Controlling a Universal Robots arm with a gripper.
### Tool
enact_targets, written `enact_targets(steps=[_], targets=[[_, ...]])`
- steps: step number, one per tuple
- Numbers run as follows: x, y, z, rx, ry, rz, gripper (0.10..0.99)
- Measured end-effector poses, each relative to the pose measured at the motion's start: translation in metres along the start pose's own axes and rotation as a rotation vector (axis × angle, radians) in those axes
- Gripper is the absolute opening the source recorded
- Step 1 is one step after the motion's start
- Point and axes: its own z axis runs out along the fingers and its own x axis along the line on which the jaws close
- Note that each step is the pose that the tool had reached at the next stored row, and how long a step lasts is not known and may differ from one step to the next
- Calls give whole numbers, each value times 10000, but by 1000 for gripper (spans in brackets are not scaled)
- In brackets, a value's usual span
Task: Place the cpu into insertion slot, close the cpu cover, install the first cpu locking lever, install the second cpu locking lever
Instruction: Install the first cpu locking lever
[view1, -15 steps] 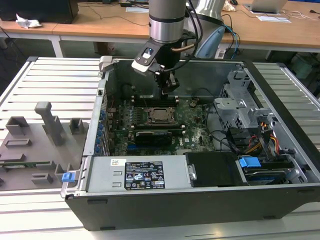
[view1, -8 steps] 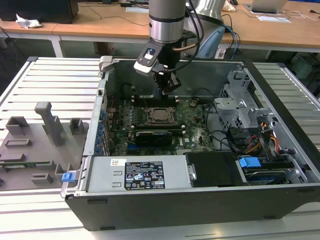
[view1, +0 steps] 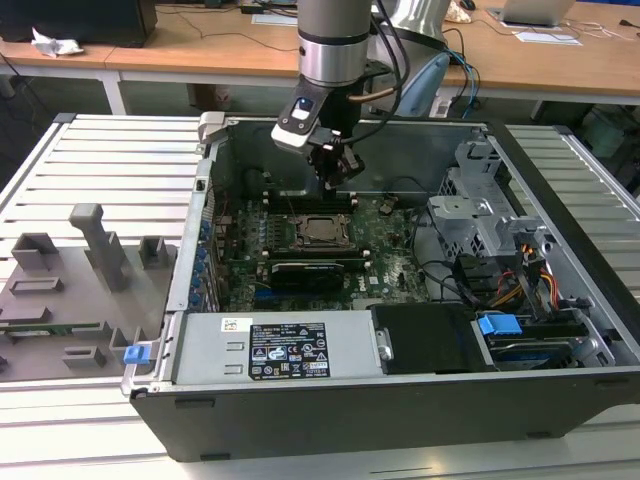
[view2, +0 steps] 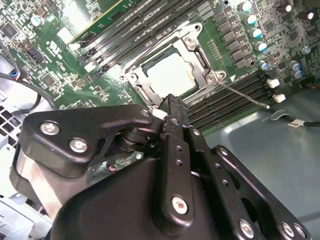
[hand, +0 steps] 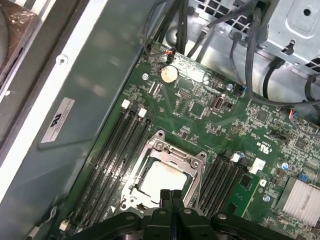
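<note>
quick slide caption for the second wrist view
Shut tool poised near the edge of the cpu cover, which lies flat over the seated cpu

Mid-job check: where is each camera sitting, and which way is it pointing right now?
Exterior view: off the arm, raised, looking down into the open computer case; the arm and end effector show.
First wrist view: on the arm, looking down past the shut end effector onto the motherboard.
Second wrist view: on the arm, looking along the end effector body from another side.
Shared: both wrist views show the cpu framed by the cpu cover, just beyond the fingertips.
</note>
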Motion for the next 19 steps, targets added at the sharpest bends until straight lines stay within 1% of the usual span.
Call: enact_targets(steps=[3, 8, 13, 17, 18, 19], targets=[[0, 0, 0, -10, 1, -352, 106], [0, 0, 0, 7, -55, -928, 106], [0, 0, 0, 19, -100, -1380, 106], [0, 0, 0, 43, -154, -1696, 106], [0, 0, 0, 58, -189, -1904, 106], [0, 0, 0, 62, -207, -2088, 106]])
